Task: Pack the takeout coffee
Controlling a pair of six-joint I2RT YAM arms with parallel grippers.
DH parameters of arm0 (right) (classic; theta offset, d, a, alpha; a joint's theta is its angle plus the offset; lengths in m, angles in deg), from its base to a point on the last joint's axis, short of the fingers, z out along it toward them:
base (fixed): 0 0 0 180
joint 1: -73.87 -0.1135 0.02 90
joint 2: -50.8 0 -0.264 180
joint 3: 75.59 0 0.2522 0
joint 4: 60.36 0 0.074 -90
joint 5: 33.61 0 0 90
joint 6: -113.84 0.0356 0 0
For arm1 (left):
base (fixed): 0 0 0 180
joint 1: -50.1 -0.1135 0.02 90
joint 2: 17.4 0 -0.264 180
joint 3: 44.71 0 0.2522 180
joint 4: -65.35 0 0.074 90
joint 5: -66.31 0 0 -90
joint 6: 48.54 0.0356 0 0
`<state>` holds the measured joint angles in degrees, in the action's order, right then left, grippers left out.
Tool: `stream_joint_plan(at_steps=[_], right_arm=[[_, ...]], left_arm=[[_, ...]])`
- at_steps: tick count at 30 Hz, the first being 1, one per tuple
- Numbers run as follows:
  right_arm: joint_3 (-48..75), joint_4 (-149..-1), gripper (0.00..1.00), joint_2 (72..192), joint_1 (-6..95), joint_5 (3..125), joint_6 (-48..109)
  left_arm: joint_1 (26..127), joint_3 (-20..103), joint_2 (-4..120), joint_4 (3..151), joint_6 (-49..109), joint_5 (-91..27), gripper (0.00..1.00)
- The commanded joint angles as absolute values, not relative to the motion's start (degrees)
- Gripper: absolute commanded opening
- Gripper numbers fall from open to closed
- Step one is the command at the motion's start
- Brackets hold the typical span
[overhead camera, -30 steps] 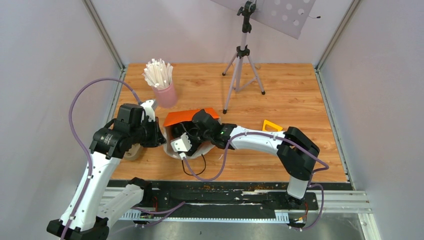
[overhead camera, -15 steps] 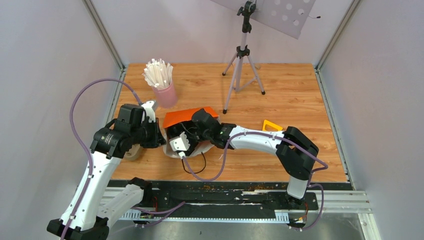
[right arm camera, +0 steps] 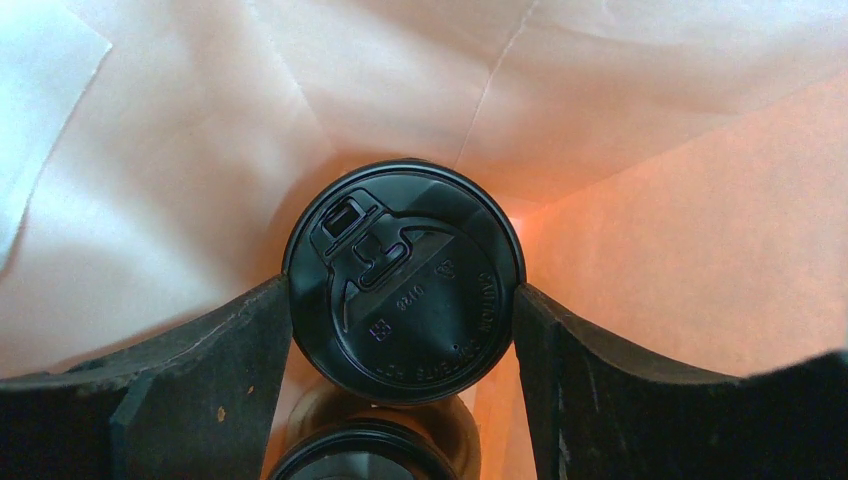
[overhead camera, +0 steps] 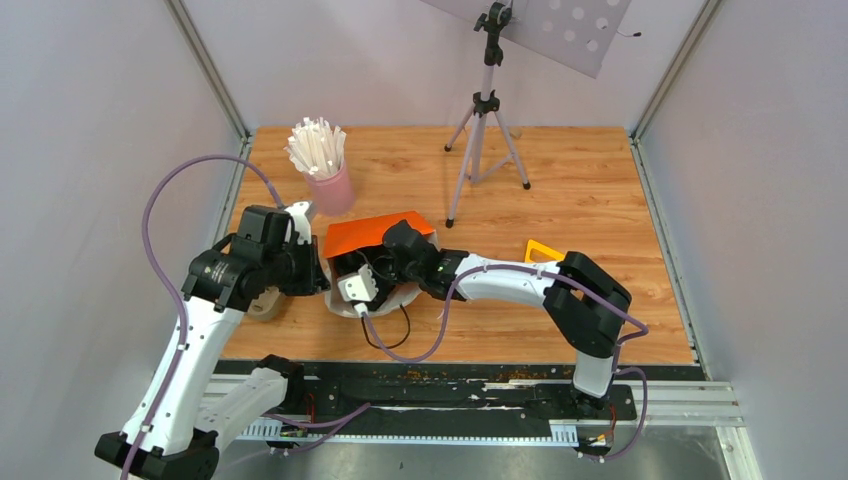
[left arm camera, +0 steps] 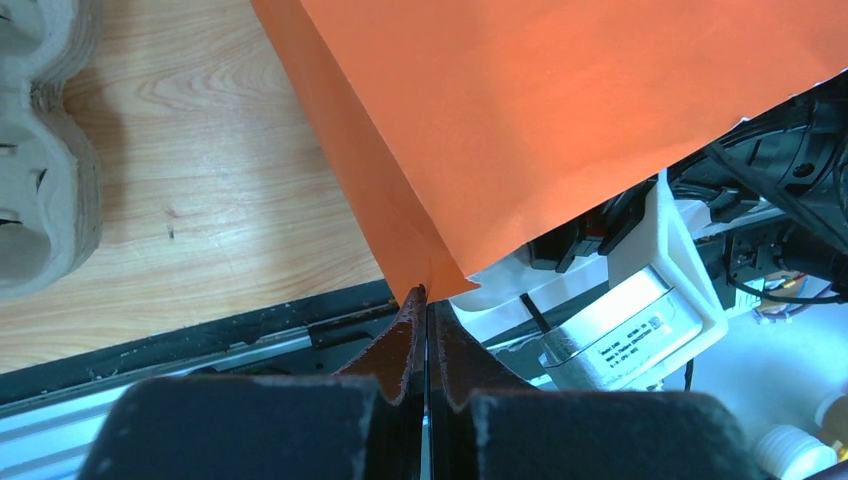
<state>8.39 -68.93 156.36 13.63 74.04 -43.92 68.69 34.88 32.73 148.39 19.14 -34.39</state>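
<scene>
- At the far left, a grey-brown moulded pulp cup tray [left arm camera: 35, 150] lies on the wood-grain bench [overhead camera: 590, 180]. In the overhead view the left arm partly covers it.
- Behind it, a pink cup of white sticks [overhead camera: 333, 188] stands upright near the bench's back left corner.
- The left tool [left arm camera: 428, 325] is closed tight. Its tips pinch the corner edge of the orange paper bag [left arm camera: 560, 120].
- The orange paper bag sits left of the bench's middle, between the two arms, and its inside is white.
- The right tool [right arm camera: 403, 330] is inside the bag, with its dark fingers [right arm camera: 200, 370] set wide.
- Those fingers press against opposite sides of the black round lid of the takeout coffee [right arm camera: 403, 283] and grip it there.
- The takeout coffee is therefore within the bag. Its cup wall is hidden under the lid.
- At the bottom of the right wrist view a second black-lidded cup [right arm camera: 370, 455] shows a strip of brown wall. Whether the two cups touch cannot be told.
- Further right, a grey tripod [overhead camera: 485, 130] stands at the back of the bench with a white perforated board [overhead camera: 570, 25] on top.
- A flat yellow triangular piece [overhead camera: 545, 250] lies on the bench just beside the right arm.
</scene>
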Motion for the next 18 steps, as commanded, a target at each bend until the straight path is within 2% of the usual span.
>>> stream_joint_plan(at_steps=[1, 11, 18], right_arm=[[10.5, -70.17, 0.66, 157.99, 13.76, 72.31, -43.93], [10.53, -69.08, 0.72, 158.48, 13.69, 71.81, -44.79], [10.92, -69.46, 0.7, 158.62, 13.2, 72.47, -43.56]], left_arm=[[68.4, 37.35, 32.99, 148.92, 19.69, -34.41, 0.0], [68.44, 36.64, 32.71, 148.37, 19.06, -34.99, 0.0], [68.38, 36.67, 32.76, 148.3, 19.05, -35.11, 0.0]])
